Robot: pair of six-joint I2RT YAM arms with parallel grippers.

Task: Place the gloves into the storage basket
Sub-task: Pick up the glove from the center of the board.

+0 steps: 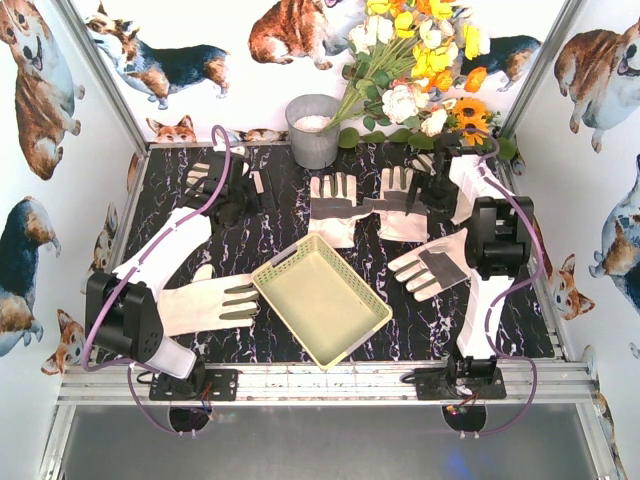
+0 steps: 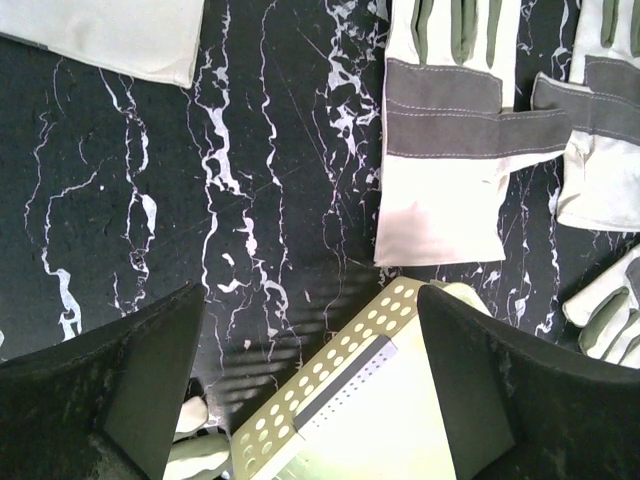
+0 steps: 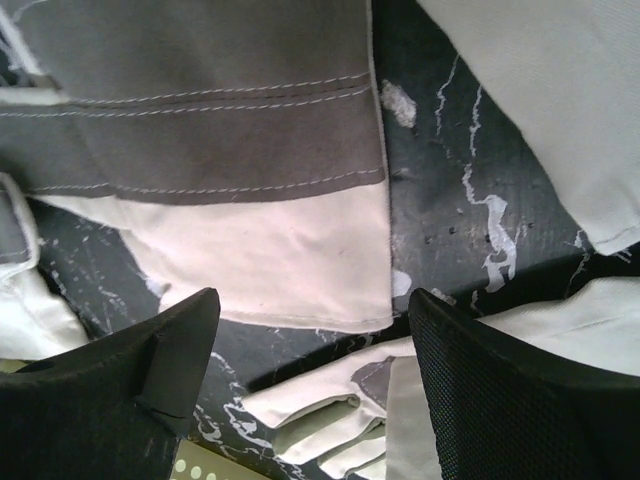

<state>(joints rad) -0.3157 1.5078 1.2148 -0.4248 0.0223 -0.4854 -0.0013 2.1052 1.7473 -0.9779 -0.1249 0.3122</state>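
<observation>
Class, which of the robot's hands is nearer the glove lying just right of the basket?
Right. The right hand is just behind that glove, toward the flowers; the left hand is far off, back-left of the basket.

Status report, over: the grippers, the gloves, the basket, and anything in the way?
Left gripper open, empty; right gripper open, empty. Gloves all on table, basket holds none. Bucket and flowers at back, not in the way.

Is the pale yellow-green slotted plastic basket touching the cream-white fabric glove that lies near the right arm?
Apart. The top view shows bare dark marbled table between the basket and that glove.
</observation>
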